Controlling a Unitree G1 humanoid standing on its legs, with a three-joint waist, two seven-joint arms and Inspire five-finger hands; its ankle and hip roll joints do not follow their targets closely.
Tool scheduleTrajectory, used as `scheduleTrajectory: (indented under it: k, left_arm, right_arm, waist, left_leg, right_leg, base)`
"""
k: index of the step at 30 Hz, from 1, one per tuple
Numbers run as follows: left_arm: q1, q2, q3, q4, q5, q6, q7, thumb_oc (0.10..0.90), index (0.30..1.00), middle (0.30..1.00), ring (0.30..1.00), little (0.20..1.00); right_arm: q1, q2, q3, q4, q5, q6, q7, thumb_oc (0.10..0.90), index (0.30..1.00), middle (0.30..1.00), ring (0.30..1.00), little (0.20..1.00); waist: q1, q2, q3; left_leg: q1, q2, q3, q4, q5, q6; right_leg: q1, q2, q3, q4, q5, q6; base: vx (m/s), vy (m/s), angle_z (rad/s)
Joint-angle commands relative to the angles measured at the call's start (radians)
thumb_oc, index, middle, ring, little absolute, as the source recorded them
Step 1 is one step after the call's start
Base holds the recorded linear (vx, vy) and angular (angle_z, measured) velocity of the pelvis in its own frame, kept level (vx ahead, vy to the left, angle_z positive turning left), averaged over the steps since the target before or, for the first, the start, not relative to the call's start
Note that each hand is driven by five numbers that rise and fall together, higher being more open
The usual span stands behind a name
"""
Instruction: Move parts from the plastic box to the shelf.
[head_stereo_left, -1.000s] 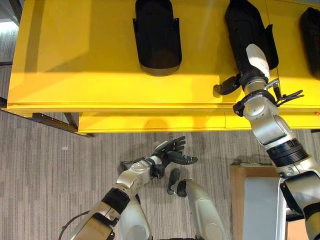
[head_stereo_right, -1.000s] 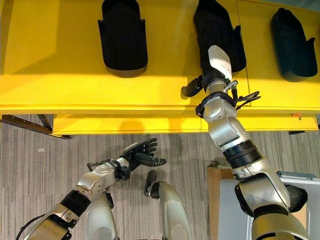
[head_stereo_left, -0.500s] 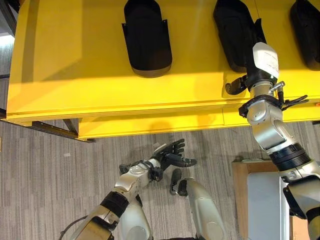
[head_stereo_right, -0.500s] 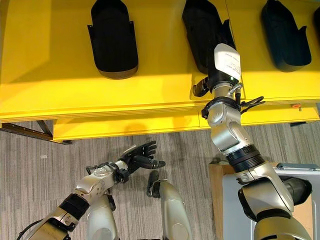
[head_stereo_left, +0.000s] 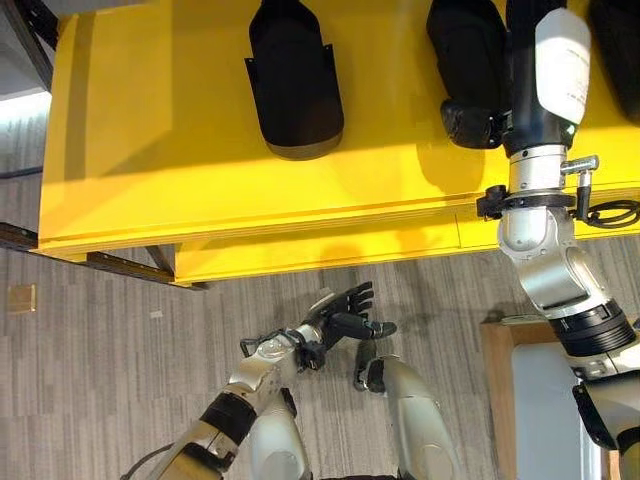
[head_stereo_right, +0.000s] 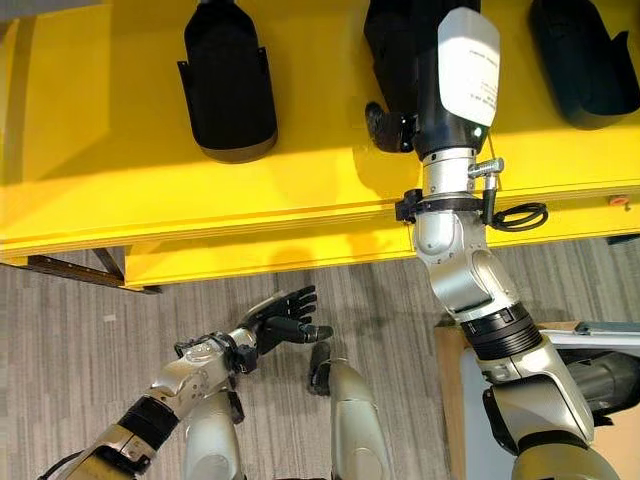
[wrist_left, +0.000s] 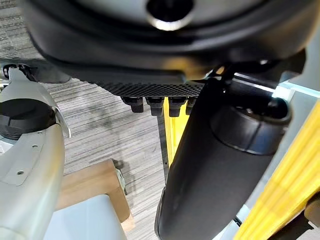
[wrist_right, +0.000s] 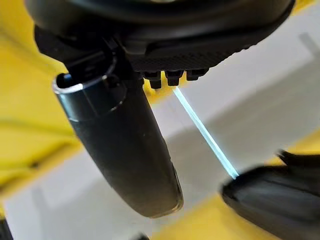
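Black parts (head_stereo_left: 293, 80) lie on a bright yellow shelf (head_stereo_left: 150, 150) above grey striped carpet (head_stereo_left: 90, 380) (a tan wooden board (head_stereo_right: 448, 400) shows lower right).

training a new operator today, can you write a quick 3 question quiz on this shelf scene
1. True or false: the yellow shelf holds more than one black part.
2. Which hand hangs low over the carpet: (a) left hand or (b) right hand?
3. Fill in: the left hand's fingers are ___ and hold nothing.

Key: 1 true, such as the leftmost black part. 2 a; the right is up at the shelf. 3 open.
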Motion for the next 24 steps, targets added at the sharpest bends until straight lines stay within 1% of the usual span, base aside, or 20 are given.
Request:
scheduleTrajectory:
  k: [1, 3, 7, 8, 10, 12, 13, 14, 16, 20, 22, 24]
  left_arm:
    - [0.052, -0.052, -0.039, -0.118, -0.053, -0.098, -0.082, 0.900, 1.000, 1.000, 1.000, 1.000]
    - [0.074, -0.046, -0.038, -0.140, -0.052, -0.110, -0.080, 0.900, 1.000, 1.000, 1.000, 1.000]
    - [0.097, -0.034, -0.028, -0.158, -0.048, -0.115, -0.084, 0.900, 1.000, 1.000, 1.000, 1.000]
    - [0.105, -0.029, -0.021, -0.166, -0.051, -0.116, -0.083, 0.900, 1.000, 1.000, 1.000, 1.000]
    - [0.113, -0.026, -0.014, -0.175, -0.055, -0.123, -0.078, 0.900, 1.000, 1.000, 1.000, 1.000]
    - [0.122, -0.027, -0.004, -0.182, -0.060, -0.145, -0.066, 0.900, 1.000, 1.000, 1.000, 1.000]
    - [0.124, -0.026, -0.004, -0.183, -0.060, -0.146, -0.066, 0.900, 1.000, 1.000, 1.000, 1.000]
    - [0.134, -0.023, 0.007, -0.189, -0.063, -0.157, -0.068, 0.900, 1.000, 1.000, 1.000, 1.000]
    - [0.149, -0.024, 0.018, -0.201, -0.069, -0.164, -0.068, 0.900, 1.000, 1.000, 1.000, 1.000]
    - [0.168, -0.027, 0.028, -0.201, -0.074, -0.187, -0.076, 0.900, 1.000, 1.000, 1.000, 1.000]
    - [0.172, -0.033, 0.032, -0.206, -0.071, -0.189, -0.079, 0.900, 1.000, 1.000, 1.000, 1.000]
    - [0.172, -0.036, 0.032, -0.207, -0.057, -0.169, -0.105, 0.900, 1.000, 1.000, 1.000, 1.000]
  right_arm:
    - [-0.019, -0.052, -0.148, -0.126, 0.008, -0.086, -0.106, 0.900, 1.000, 1.000, 1.000, 1.000]
    - [0.034, -0.056, -0.167, -0.126, 0.056, -0.057, -0.090, 0.900, 1.000, 1.000, 1.000, 1.000]
    - [0.103, -0.061, -0.198, -0.133, 0.107, -0.041, -0.078, 0.900, 1.000, 1.000, 1.000, 1.000]
    - [0.135, -0.062, -0.212, -0.136, 0.140, -0.037, -0.067, 0.900, 1.000, 1.000, 1.000, 1.000]
    - [0.187, -0.060, -0.227, -0.144, 0.160, -0.032, -0.044, 0.900, 1.000, 1.000, 1.000, 1.000]
    - [0.255, -0.049, -0.239, -0.142, 0.206, -0.005, -0.010, 0.900, 1.000, 1.000, 1.000, 1.000]
    - [0.264, -0.047, -0.241, -0.144, 0.208, -0.005, -0.009, 0.900, 1.000, 1.000, 1.000, 1.000]
    - [0.325, -0.043, -0.254, -0.142, 0.244, 0.003, -0.003, 0.900, 1.000, 1.000, 1.000, 1.000]
    - [0.406, -0.035, -0.276, -0.139, 0.289, 0.010, -0.008, 0.900, 1.000, 1.000, 1.000, 1.000]
    - [0.527, -0.008, -0.317, -0.112, 0.329, 0.007, -0.009, 0.900, 1.000, 1.000, 1.000, 1.000]
    - [0.569, 0.003, -0.330, -0.100, 0.337, 0.018, -0.022, 0.900, 1.000, 1.000, 1.000, 1.000]
    - [0.616, 0.022, -0.341, -0.081, 0.346, 0.028, -0.048, 0.900, 1.000, 1.000, 1.000, 1.000]
  waist:
    - [-0.034, 0.004, -0.099]
    - [-0.041, 0.008, -0.112]
    - [-0.051, 0.006, -0.127]
    - [-0.058, 0.005, -0.133]
    - [-0.071, 0.002, -0.142]
    - [-0.091, -0.001, -0.155]
    - [-0.091, -0.001, -0.156]
    - [-0.105, -0.005, -0.170]
    - [-0.121, -0.005, -0.185]
    - [-0.145, -0.002, -0.216]
    - [-0.154, 0.000, -0.231]
    - [-0.163, 0.002, -0.250]
  left_leg:
    - [0.033, 0.028, -0.009, 0.017, -0.060, 0.021]
    - [0.057, 0.025, -0.002, 0.008, -0.062, 0.020]
    - [0.076, 0.025, 0.007, 0.002, -0.064, 0.018]
    - [0.084, 0.026, 0.012, -0.002, -0.065, 0.017]
    - [0.102, 0.028, 0.022, -0.012, -0.064, 0.015]
    - [0.125, 0.030, 0.038, -0.024, -0.063, 0.012]
    - [0.129, 0.030, 0.040, -0.026, -0.063, 0.012]
    - [0.148, 0.029, 0.051, -0.036, -0.066, 0.012]
    - [0.177, 0.029, 0.069, -0.052, -0.064, 0.010]
    - [0.217, 0.023, 0.097, -0.071, -0.070, 0.010]
    - [0.234, 0.020, 0.109, -0.081, -0.073, 0.010]
    - [0.252, 0.011, 0.119, -0.090, -0.080, 0.012]
  right_leg:
    - [0.087, 0.000, 0.126, -0.032, -0.063, 0.097]
    - [0.112, -0.008, 0.123, -0.051, -0.061, 0.095]
    - [0.135, -0.014, 0.123, -0.064, -0.059, 0.096]
    - [0.144, -0.016, 0.125, -0.072, -0.057, 0.098]
    - [0.159, -0.019, 0.128, -0.085, -0.055, 0.100]
    - [0.183, -0.022, 0.136, -0.112, -0.048, 0.102]
    - [0.186, -0.022, 0.136, -0.116, -0.047, 0.103]
    - [0.209, -0.026, 0.141, -0.147, -0.039, 0.105]
    - [0.245, -0.034, 0.148, -0.200, -0.017, 0.117]
    - [0.287, -0.044, 0.167, -0.264, 0.012, 0.135]
    - [0.306, -0.046, 0.178, -0.296, 0.026, 0.144]
    - [0.327, -0.051, 0.191, -0.338, 0.049, 0.158]
  base:
    - [0.04, 0.129, 0.04]
    - [0.04, 0.110, 0.09]
    - [0.02, 0.053, 0.05]
    - [0.02, 0.083, -0.01]
    - [0.02, 0.087, -0.01]
    - [0.03, 0.097, -0.07]
    - [0.03, 0.122, -0.07]
    - [0.04, 0.117, -0.10]
    - [0.07, 0.148, -0.09]
    - [0.05, 0.130, -0.14]
    - [0.04, 0.118, -0.09]
    - [0.03, 0.100, -0.09]
